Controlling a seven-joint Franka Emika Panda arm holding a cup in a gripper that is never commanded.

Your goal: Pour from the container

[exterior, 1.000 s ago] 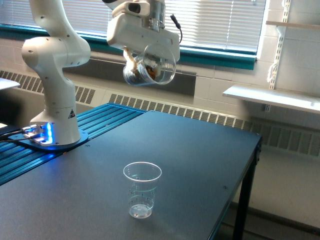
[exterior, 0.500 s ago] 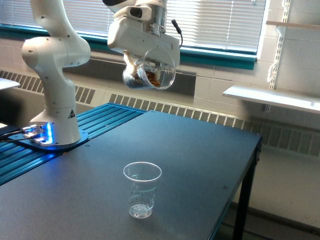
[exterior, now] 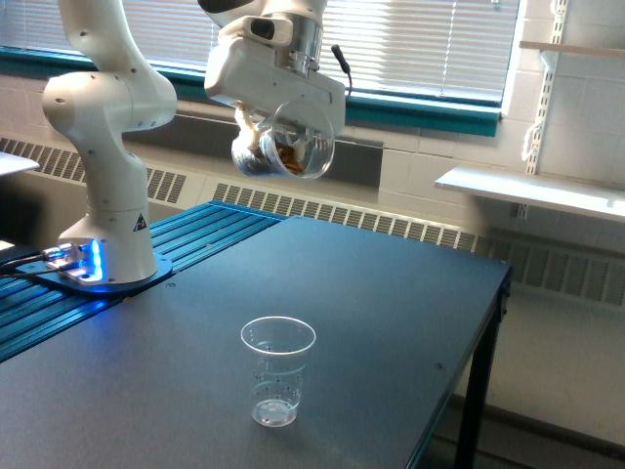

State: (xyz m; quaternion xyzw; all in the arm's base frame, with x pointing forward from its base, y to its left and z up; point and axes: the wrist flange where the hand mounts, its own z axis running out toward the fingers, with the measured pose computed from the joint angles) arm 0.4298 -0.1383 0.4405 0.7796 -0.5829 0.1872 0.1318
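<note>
Pouring hasn't landed yet: white gripper (exterior: pixel 262 125) clamps the tipped, rounded clear plastic jar (exterior: pixel 283 147) high above the empty tapered clear cup (exterior: pixel 277 369).

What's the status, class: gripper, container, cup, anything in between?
Gripper shut on container, held high, tipped sideways, brownish contents inside. Cup upright on table, apparently empty. Nothing in the way.

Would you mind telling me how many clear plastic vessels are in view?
2: the container held tilted in the gripper above the table, and the cup standing upright on the table near its front.
</note>
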